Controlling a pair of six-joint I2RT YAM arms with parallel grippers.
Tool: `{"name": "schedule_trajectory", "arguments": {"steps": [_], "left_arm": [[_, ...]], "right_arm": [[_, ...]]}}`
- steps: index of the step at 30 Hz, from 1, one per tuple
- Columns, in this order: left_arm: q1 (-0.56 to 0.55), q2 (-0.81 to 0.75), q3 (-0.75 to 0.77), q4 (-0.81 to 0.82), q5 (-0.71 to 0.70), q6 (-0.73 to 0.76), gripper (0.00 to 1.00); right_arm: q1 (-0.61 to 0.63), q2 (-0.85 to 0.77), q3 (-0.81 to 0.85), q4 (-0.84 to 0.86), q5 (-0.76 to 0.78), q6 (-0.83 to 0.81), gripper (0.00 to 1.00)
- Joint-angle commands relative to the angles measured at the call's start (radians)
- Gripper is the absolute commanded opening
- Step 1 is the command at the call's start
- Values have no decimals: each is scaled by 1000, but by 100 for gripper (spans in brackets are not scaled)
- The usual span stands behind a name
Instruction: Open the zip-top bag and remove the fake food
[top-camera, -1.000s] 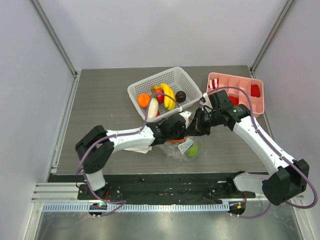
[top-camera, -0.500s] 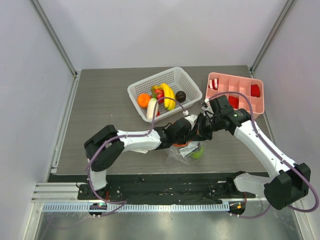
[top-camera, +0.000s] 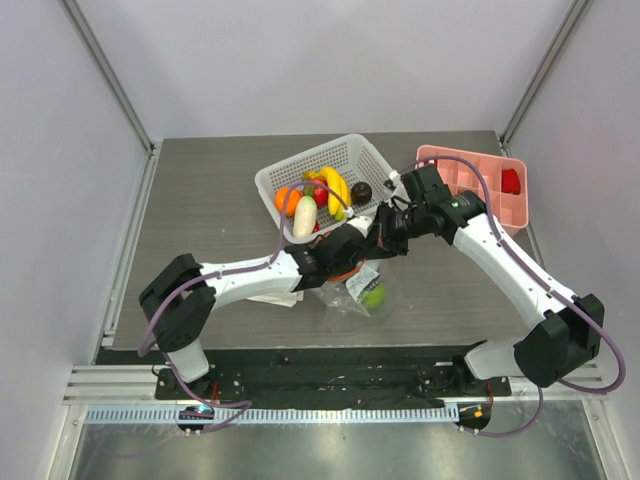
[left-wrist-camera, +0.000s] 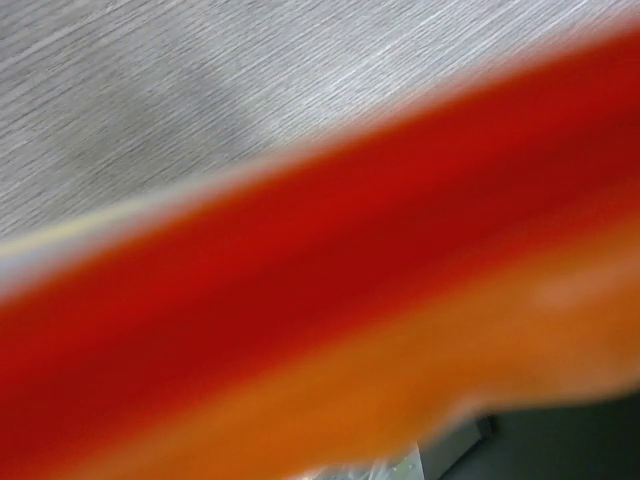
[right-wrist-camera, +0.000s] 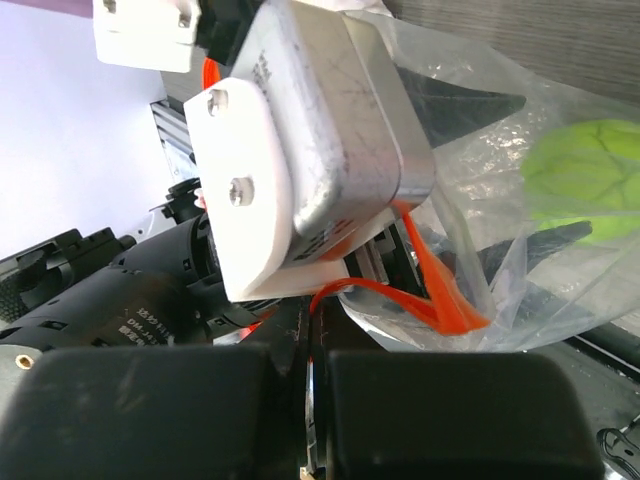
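Pinching zip-top bag (top-camera: 355, 285) | right gripper | writing unreadable

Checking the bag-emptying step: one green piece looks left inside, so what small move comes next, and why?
Probably pull the two hands slightly apart to widen the mouth: both meet at the zip-top bag's orange strip, and the green apple sits inside. Only the right hand grips.

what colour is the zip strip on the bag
Orange-red. The zip strip on the clear zip-top bag shows best in the right wrist view.
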Motion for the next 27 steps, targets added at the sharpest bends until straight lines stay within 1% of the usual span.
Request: {"name": "schedule_trajectory", "arguments": {"steps": [1, 4, 7, 9, 15, 20, 21, 25, 26, 27], "left_arm": [[-12, -41, 6, -5, 29, 27, 70], [-12, 4, 17, 2, 91, 10, 70], [-17, 50, 22, 16, 92, 5, 69], [-21, 80, 40, 22, 108, 14, 66], [-75, 113, 60, 84, 184, 14, 66], [-76, 79, 31, 102, 195, 4, 69], [-76, 72, 32, 69, 166, 7, 69], [-40, 26, 57, -20, 123, 7, 69], [-31, 21, 78, -42, 116, -4, 69], [-18, 18, 86, -60, 114, -10, 69]], "right_arm": [[4, -25, 0, 33, 2, -29, 1], [4, -75, -95, 36, 14, -31, 1], [2, -129, -184, 38, 28, -26, 1], [2, -163, -232, 44, 32, -11, 1], [4, -217, -292, 44, 43, 13, 1], [4, -232, -287, 22, 57, 12, 1], [2, -229, -268, 15, 61, 3, 1], [2, -180, -194, -4, 91, -42, 1], [4, -131, -174, -4, 94, -52, 1], [4, -102, -116, -5, 109, -69, 1]]}}
